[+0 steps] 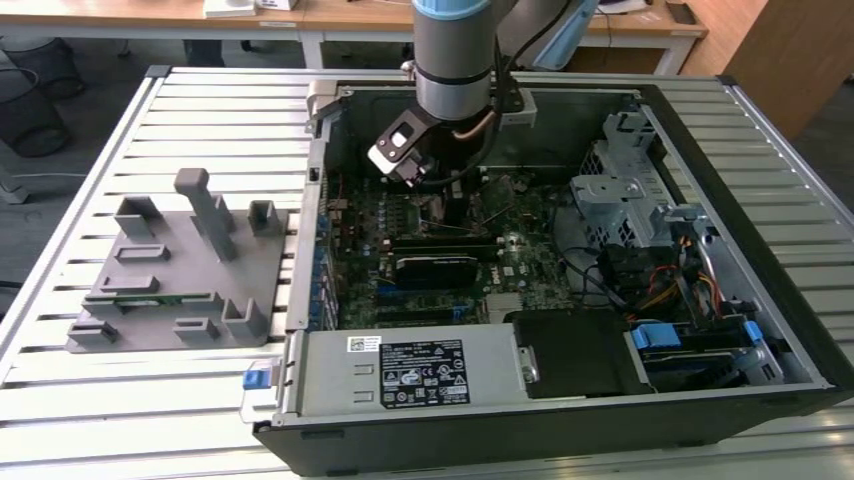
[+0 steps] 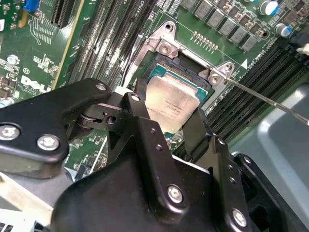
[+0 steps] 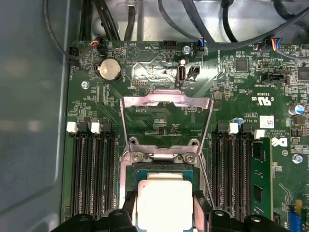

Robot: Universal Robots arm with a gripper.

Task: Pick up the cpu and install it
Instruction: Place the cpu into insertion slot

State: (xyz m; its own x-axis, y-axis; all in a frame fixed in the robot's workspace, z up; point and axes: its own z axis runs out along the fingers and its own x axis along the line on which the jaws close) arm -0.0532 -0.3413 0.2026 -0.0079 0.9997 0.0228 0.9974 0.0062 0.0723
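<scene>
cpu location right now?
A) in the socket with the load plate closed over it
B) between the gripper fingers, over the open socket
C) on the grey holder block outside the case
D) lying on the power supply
B: in both wrist views the cpu sits between the fingers of the gripper, over the socket, and the load plate is flipped open.

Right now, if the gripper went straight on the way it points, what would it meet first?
Most likely the socket, which lies straight beyond the cpu that the gripper holds. The gap between cpu and socket cannot be judged.
</scene>
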